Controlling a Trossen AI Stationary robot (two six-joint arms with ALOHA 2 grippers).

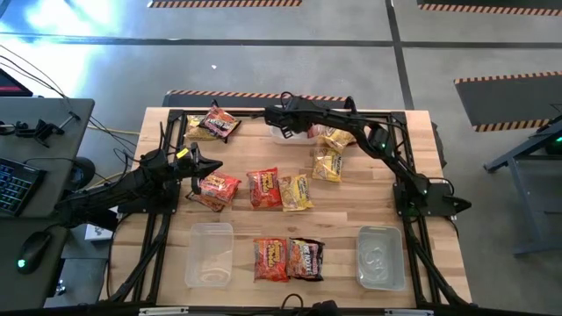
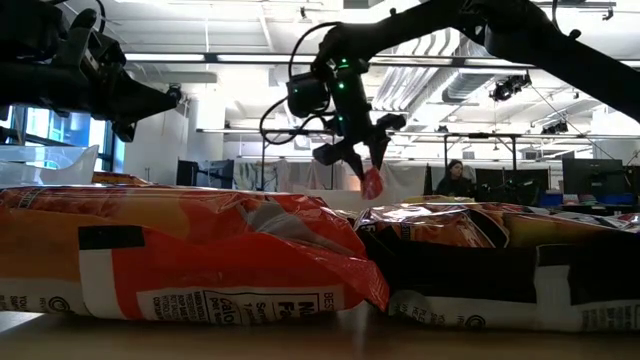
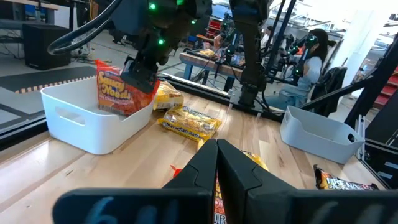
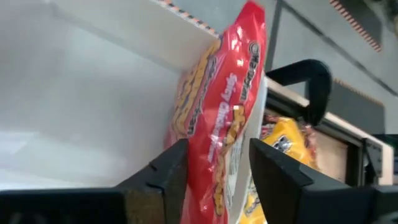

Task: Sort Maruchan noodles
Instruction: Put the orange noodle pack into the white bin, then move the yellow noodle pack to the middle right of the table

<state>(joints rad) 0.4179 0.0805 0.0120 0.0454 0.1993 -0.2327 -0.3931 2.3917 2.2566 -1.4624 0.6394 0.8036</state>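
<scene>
Right claw (image 4: 214, 165), part-open, brackets the red packet (image 4: 224, 118) above the white bin (image 3: 74, 118); it could tip outside.

Overhead ceiling strips (image 2: 300, 60) are lighting the scene unevenly. Glare is washing across the floor (image 1: 97, 53) in the high view. In the low view, near packets (image 2: 180, 255) are blurring; arms are showing as backlit silhouettes. Right wrist view's tub wall (image 4: 81, 93) is overexposing.

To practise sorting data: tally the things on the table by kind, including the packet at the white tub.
Noodle packets: 11
Tubs: 3
Total: 14
</scene>
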